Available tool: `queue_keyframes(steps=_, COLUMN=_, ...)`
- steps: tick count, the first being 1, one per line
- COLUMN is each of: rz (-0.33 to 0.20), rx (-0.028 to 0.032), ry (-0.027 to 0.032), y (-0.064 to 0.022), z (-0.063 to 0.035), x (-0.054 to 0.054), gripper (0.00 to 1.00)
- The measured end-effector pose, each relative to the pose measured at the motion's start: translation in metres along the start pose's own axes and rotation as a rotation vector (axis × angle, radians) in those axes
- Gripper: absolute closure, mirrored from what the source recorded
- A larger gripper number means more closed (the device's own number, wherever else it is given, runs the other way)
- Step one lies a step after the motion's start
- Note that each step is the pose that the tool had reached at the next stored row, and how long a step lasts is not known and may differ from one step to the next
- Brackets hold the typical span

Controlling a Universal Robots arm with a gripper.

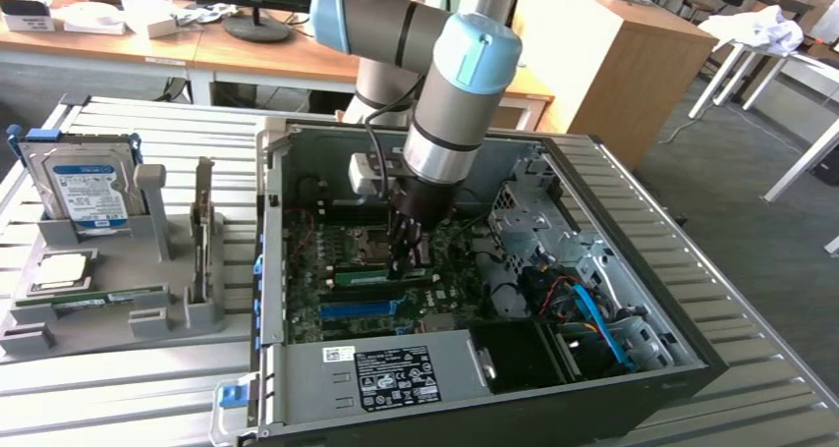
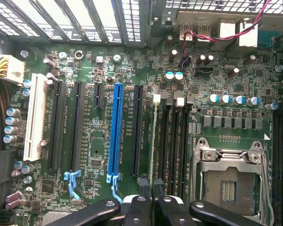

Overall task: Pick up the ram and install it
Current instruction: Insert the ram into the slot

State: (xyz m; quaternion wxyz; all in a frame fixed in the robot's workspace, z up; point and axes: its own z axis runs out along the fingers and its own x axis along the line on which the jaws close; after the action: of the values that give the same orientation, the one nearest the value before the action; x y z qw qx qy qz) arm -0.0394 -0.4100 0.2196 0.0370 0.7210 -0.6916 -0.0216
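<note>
My gripper point(image 1: 404, 258) reaches down into the open computer case point(image 1: 630, 270), just above the motherboard point(image 2: 94, 141). The ram point(image 2: 154, 141) is seen edge-on in the wrist view as a thin green line running from between my fingertips along the first memory slot beside the black expansion slots. My gripper point(image 2: 153, 207) is shut on its near end. In the exterior view the ram point(image 1: 367, 274) is a narrow green strip right under the fingers, level with the board's slots. Whether it sits fully in the slot I cannot tell.
More memory slots point(image 2: 177, 141) and the open CPU socket point(image 2: 228, 181) lie beside the ram, with a blue expansion slot point(image 2: 115, 132) on its other side. At the exterior view's left, a grey holder point(image 1: 118, 319) carries a hard drive point(image 1: 85, 187) and an upright card point(image 1: 203, 231).
</note>
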Motion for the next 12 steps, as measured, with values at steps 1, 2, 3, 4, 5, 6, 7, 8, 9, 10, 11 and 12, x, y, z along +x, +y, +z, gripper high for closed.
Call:
queue_keyframes(steps=1, rz=0.000, rx=0.0000, ry=-0.0001, y=0.0000, z=0.0001, x=0.0000, gripper=0.87)
queue_keyframes(steps=2, rz=0.000, rx=0.0001, ry=-0.0003, y=0.0000, z=0.0001, x=0.0000, gripper=0.87)
queue_keyframes(steps=3, rz=0.000, rx=0.0000, ry=-0.0002, y=0.0000, z=0.0001, x=0.0000, gripper=0.87)
queue_keyframes(steps=4, rz=0.000, rx=-0.0002, ry=-0.0001, y=0.0000, z=0.0001, x=0.0000, gripper=0.86)
queue_keyframes(steps=5, rz=0.000, rx=-0.0001, ry=-0.0001, y=0.0000, z=0.0001, x=0.0000, gripper=0.86)
queue_keyframes(steps=6, rz=0.000, rx=0.0001, ry=-0.0002, y=0.0000, z=0.0001, x=0.0000, gripper=0.86)
queue_keyframes(steps=7, rz=0.000, rx=0.0000, ry=-0.0002, y=0.0000, z=0.0001, x=0.0000, gripper=0.80)
queue_keyframes(steps=8, rz=0.000, rx=0.0001, ry=-0.0002, y=0.0000, z=0.0001, x=0.0000, gripper=0.80)
queue_keyframes(steps=9, rz=0.000, rx=0.0001, ry=-0.0001, y=0.0000, z=-0.0003, x=0.0000, gripper=0.80)
queue_keyframes(steps=10, rz=0.000, rx=0.0004, ry=-0.0003, y=0.0002, z=-0.0024, x=0.0000, gripper=0.80)
queue_keyframes(steps=11, rz=0.000, rx=0.0008, ry=-0.0003, y=0.0004, z=-0.0056, x=0.0001, gripper=0.80)
queue_keyframes(steps=12, rz=0.000, rx=0.0009, ry=0.0000, y=0.0007, z=-0.0092, x=0.0002, gripper=0.80)
